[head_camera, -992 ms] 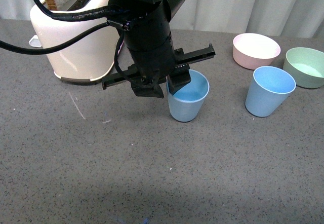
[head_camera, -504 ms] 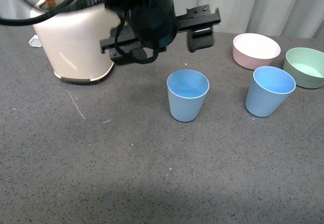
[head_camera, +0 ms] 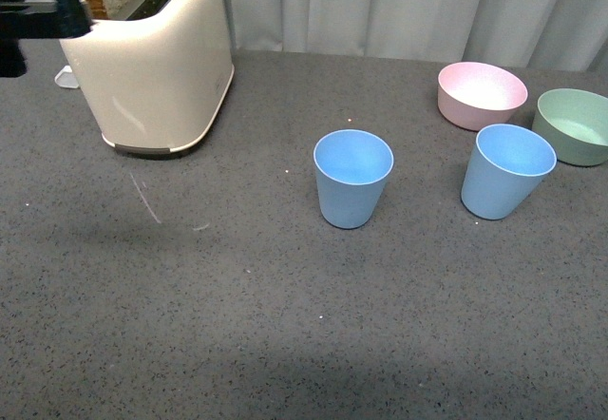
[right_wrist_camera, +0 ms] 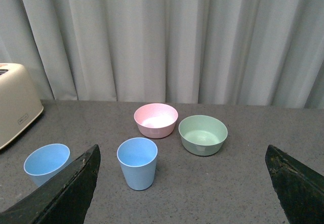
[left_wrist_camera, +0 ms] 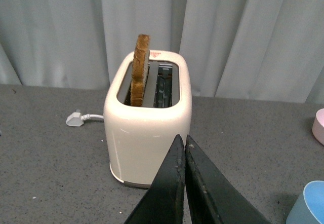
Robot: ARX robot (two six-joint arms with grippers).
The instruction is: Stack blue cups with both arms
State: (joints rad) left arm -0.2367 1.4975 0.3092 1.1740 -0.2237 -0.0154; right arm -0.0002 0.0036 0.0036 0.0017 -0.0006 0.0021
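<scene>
Stacking not begun: left cup [head_camera: 352, 178] and right cup [head_camera: 506, 170] stand upright, well apart. Left gripper [left_wrist_camera: 181, 141] pinched together, empty; right gripper [right_wrist_camera: 181, 146] spread wide, empty.

Dark grey speckled bench [head_camera: 285, 344] takes up pretty much the whole scene, with a few pale scuffs on it. Along its back edge hangs a pale grey-white curtain [head_camera: 380, 7] in soft vertical folds. Lighting's soft and even.

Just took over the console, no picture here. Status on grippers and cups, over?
Left gripper shut, empty; right gripper open, empty. Centre cup and right-hand cup upright, apart, unstacked. Nothing between them.
</scene>
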